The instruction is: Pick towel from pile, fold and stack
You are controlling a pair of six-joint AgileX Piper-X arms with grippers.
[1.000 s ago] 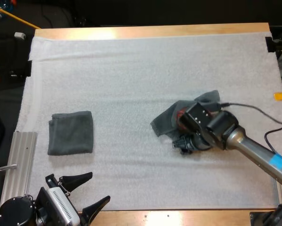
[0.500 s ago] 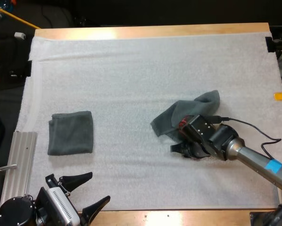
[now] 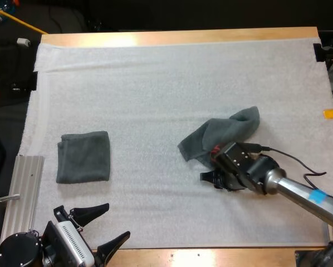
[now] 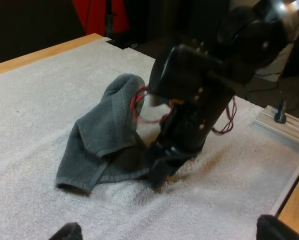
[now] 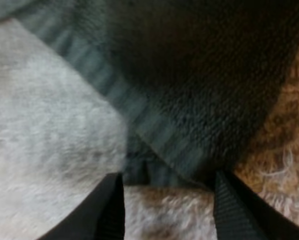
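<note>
Presently the right claw point(image 3: 210, 179) stands low on the white mat point(image 3: 155, 83), at the near edge of the crumpled towel point(image 3: 219, 135). Its fingers point(image 5: 112, 207) are spread, with the towel's hemmed corner at the mouth of the gap and nothing pinched between them. The left claw point(image 3: 114, 222) hangs released at the near left of the table point(image 3: 183, 35), well apart from the work. The folded towel point(image 3: 83, 157) lies flat on the mat's left side, well apart from the crumpled one.

Assessment: the step in hand appears to be seizing a corner of the crumpled towel.

Risks noted:
- The corner sits at the fingertips only, so closing may catch little cloth and let it slip on lifting.
- The tips press close to the mat, so its pile could be pinched along with the towel.
- The towel is bunched, so a grip may take two layers and leave it unable to open out for folding.
</note>
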